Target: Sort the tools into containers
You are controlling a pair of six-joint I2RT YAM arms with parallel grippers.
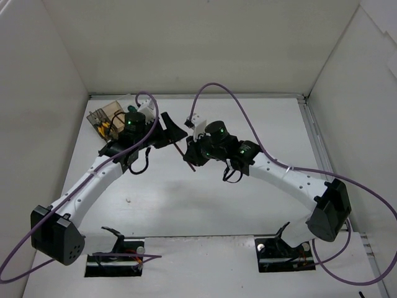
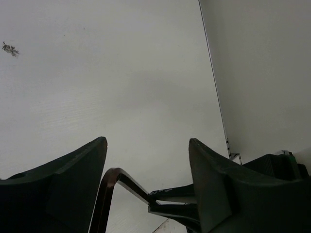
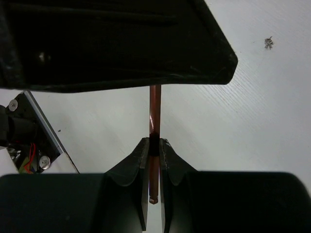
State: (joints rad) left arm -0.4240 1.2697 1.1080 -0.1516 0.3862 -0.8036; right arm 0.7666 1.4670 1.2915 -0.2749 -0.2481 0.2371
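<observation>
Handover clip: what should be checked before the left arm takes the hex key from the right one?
1. Right gripper shut on the hex key: ok.
2. Key's bent end lies between the left gripper fingers: ok.
3. Left fingers clamped on the key: not ok, a gap shows on one side.
4. Key held off the table: ok.
5. Free compartment in the organiser tray: cannot tell, the left arm hides part of it.

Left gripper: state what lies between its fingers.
The bent end of the hex key lies between them, held by the right gripper; the left wrist view shows it.
</observation>
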